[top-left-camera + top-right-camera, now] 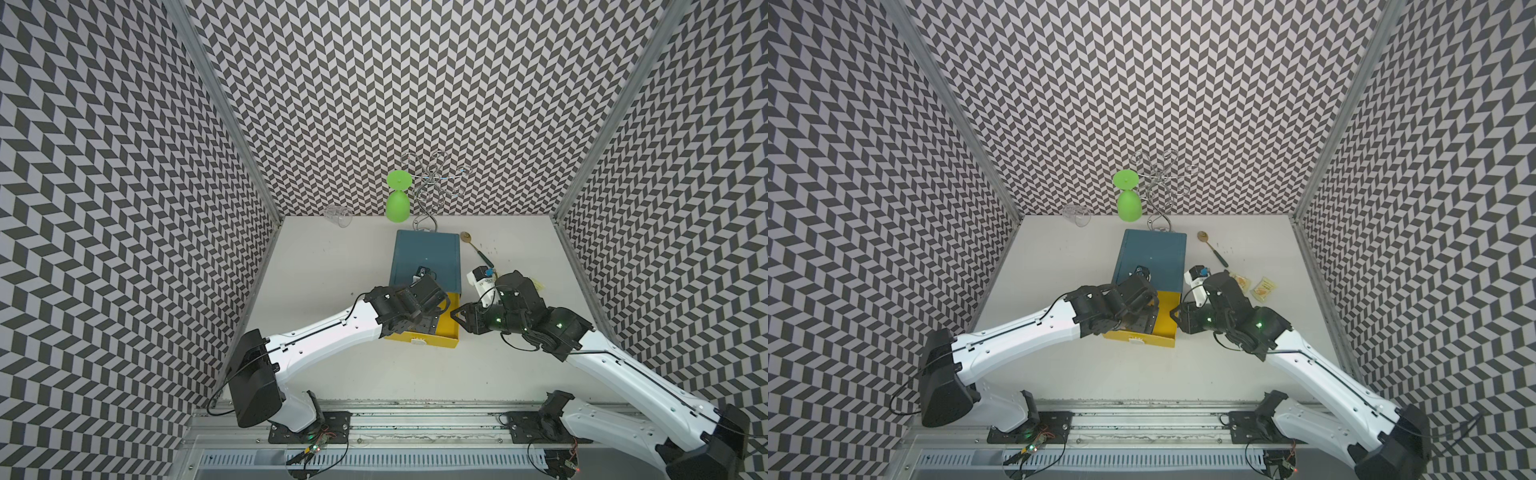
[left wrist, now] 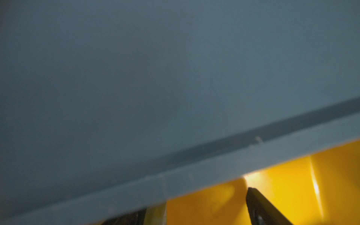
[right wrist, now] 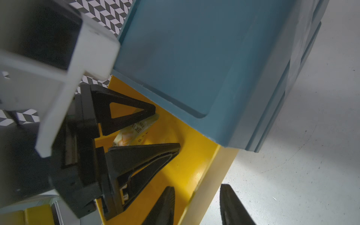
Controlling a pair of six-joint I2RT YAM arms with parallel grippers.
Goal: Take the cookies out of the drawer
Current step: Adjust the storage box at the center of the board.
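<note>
A yellow drawer (image 1: 451, 328) (image 3: 185, 165) stands pulled out of a teal cabinet (image 1: 426, 257). My left gripper (image 3: 167, 129) reaches down into the drawer with its jaws wide apart. One pale yellow cookie packet (image 3: 134, 130) lies between its fingers, leaning on one of them. In the left wrist view the cabinet, the drawer's floor (image 2: 282, 185) and the tips of my fingers show. My right gripper (image 3: 197, 187) stands open astride the drawer's right side wall, one finger inside and one outside. In a top view, two more cookies (image 1: 1264, 287) lie on the table right of the cabinet.
At the back stand a wire rack (image 1: 432, 183) with a green goblet (image 1: 397, 203) hung upside down, and a clear glass (image 1: 338, 216) on its side. A spoon (image 1: 473, 245) lies right of the cabinet. Patterned walls enclose the table on three sides.
</note>
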